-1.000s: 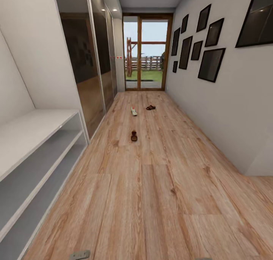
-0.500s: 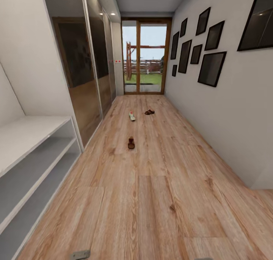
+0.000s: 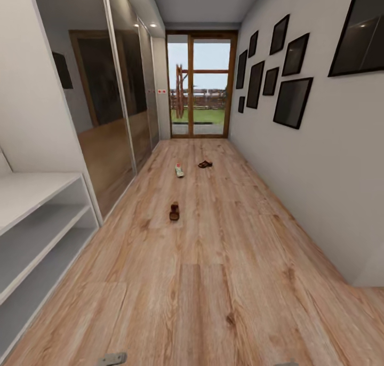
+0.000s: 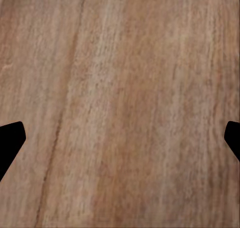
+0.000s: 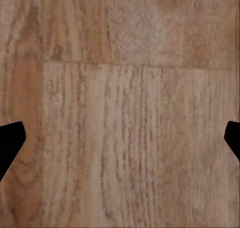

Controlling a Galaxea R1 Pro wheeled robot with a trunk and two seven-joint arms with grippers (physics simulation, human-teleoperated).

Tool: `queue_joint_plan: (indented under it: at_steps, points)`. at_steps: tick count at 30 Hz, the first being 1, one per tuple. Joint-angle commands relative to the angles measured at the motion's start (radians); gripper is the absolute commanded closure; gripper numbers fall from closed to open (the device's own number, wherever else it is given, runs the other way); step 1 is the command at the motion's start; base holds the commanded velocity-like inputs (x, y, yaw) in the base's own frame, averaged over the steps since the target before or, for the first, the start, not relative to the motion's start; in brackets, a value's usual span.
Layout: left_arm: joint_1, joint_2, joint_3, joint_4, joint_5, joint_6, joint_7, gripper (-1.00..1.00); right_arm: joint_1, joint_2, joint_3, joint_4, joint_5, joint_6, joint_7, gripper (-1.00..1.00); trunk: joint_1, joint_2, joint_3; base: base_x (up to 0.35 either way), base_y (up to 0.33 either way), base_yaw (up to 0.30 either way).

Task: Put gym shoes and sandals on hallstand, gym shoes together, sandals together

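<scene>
Sandals first: one brown sandal (image 3: 174, 211) lies alone mid-corridor on the wood-plank floor (image 3: 224, 280), and a second sandal (image 3: 205, 164) sits farther down toward the glass door (image 3: 200, 86), just beside a white gym shoe (image 3: 179, 170). I can only spot one sneaker from here. All of it is still on the floor, nothing on the hallstand (image 3: 37, 216), which is off to the robot's left with its low top and two open shelves bare. Handling-wise I'd guess the sandals are light, flat and a bit floppy, so pinching across the strap or the sole edge looks like the best bet; the sneaker is bulkier but stiffer, and the heel collar or the side of the upper should give a decent hold. Both wrist views look straight down at bare planks, with the left gripper (image 4: 120, 138) and right gripper (image 5: 120, 138) showing dark fingers spread wide at the frame edges, nothing between them. So the shoes are well apart from the fingers, ahead of the robot.
</scene>
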State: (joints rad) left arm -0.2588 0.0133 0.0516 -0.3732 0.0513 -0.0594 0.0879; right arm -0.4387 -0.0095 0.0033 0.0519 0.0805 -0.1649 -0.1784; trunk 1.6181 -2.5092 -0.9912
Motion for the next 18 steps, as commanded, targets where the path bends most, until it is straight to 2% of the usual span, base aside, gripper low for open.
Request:
queue_joint_plan:
  at_steps: [1,18]
  points:
    - [0.000,0.000,0.001,0.000,0.005,-0.003,0.001,-1.00,-0.002,0.000,0.000,0.004,0.008,-0.005,-0.004,-1.00,0.000,0.000,0.001,0.299,-0.259,0.000]
    - [0.000,0.000,0.001,0.000,0.005,-0.002,0.001,-1.00,-0.002,0.001,0.000,0.005,0.008,-0.004,-0.004,-1.00,0.000,0.000,0.016,0.305,-0.251,0.000]
